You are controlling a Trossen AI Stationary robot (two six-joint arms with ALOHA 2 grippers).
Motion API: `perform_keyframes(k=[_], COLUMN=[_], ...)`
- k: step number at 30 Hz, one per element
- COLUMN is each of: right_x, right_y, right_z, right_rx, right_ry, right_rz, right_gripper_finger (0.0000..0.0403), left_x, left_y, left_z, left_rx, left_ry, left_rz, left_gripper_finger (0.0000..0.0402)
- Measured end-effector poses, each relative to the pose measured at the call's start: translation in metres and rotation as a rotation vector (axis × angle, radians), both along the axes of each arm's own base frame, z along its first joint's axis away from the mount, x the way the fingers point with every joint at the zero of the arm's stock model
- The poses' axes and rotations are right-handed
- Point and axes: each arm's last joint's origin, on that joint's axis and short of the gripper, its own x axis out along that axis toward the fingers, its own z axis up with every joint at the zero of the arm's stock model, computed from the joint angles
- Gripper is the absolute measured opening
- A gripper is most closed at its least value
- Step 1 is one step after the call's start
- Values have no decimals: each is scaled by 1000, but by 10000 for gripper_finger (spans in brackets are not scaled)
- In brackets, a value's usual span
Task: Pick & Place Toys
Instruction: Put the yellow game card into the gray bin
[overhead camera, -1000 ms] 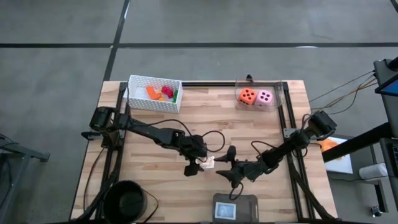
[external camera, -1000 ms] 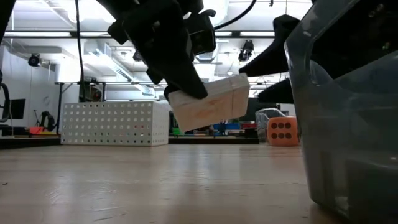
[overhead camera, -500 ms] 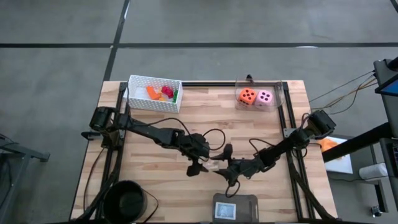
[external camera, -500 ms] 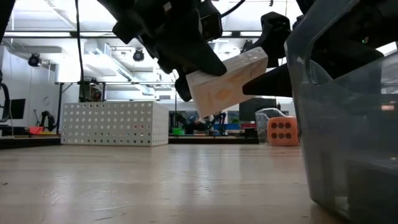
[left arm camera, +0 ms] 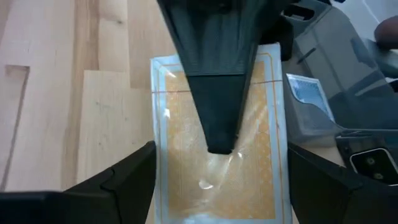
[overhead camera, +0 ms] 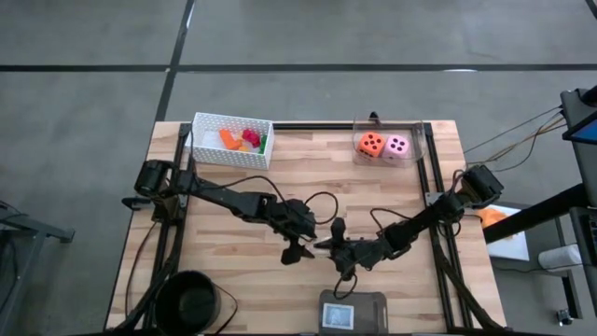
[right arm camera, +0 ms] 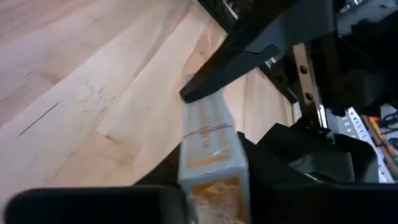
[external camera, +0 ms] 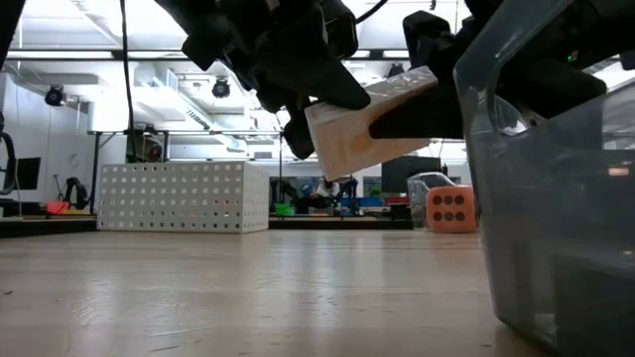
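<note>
Handover just behind the grey tray (overhead camera: 354,311): left gripper (overhead camera: 300,245) clamps the peach card (external camera: 369,138); right gripper (overhead camera: 333,248) closes on its far end. Early release, weak pinch: card drops.

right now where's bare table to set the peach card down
Bare wood lies between the white basket and the clear box holding the dice, and along the table's left side below the basket. It is crowded near the front middle, where the left gripper and right gripper meet on the peach card, by the grey tray.
</note>
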Motion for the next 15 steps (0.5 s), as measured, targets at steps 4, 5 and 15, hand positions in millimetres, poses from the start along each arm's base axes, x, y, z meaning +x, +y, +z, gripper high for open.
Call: perform_keyframes(k=[4, 5, 15], right_x=[0, 0, -4], right_y=[-1, -1, 8], right_z=[-1, -1, 2], right_rx=[18, 17, 47], right_ry=[0, -2, -25], right_rz=[-14, -21, -9], right_gripper_finger=[60, 60, 60], left_x=[1, 0, -8], left_y=[0, -1, -7], left_z=[1, 1, 13], left_rx=[43, 55, 155], left_ry=[-30, -38, -291], left_rz=[-19, -33, -41], left_gripper_finger=[269, 276, 311])
